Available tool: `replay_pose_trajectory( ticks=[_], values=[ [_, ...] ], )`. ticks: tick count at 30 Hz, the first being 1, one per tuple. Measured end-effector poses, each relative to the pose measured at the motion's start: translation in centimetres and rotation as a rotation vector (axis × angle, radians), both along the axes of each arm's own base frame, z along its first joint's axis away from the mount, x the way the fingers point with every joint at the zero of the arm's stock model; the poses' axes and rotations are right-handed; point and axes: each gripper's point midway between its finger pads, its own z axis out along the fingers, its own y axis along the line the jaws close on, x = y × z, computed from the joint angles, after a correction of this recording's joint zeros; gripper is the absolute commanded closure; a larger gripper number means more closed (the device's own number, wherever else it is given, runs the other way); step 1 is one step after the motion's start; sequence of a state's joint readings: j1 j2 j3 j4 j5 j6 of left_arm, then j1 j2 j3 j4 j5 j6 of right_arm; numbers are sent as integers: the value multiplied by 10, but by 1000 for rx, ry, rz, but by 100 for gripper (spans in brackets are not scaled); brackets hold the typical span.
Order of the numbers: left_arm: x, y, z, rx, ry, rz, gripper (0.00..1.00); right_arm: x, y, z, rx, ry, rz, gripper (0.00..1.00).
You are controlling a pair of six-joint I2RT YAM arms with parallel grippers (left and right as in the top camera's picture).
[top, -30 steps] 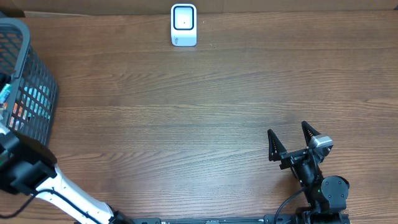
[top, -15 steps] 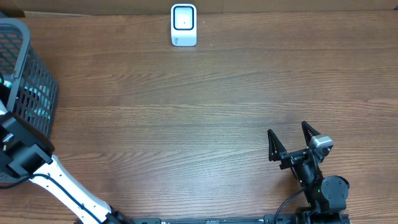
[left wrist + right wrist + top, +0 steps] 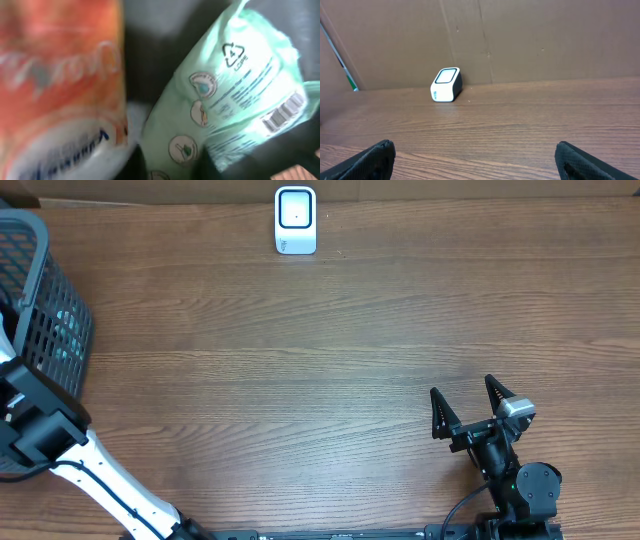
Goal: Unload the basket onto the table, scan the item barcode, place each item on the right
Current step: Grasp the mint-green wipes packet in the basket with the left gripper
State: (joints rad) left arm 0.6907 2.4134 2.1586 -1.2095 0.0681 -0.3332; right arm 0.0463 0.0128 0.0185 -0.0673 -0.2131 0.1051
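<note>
The left gripper, out of sight inside the basket at the 9 o'clock edge of the table, is closed tight, though what it grips, if anything, cannot be told; its wrist camera sits close over a green packet, barcode toward 4 o'clock, just beside an orange packet at 9 o'clock. The right gripper rests at 5 o'clock with its 2 fingers spread wide and empty. Between them a broad stretch of wood runs out to the scanner, upright against the 12 o'clock edge.
</note>
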Motion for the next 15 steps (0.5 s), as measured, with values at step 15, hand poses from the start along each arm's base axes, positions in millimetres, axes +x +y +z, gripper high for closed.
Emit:
replay_pose_trajectory(
  ticks=[15],
  values=[
    [-7, 7, 53, 4, -7, 20, 96, 0, 0, 0, -1, 0, 0, 0]
  ],
)
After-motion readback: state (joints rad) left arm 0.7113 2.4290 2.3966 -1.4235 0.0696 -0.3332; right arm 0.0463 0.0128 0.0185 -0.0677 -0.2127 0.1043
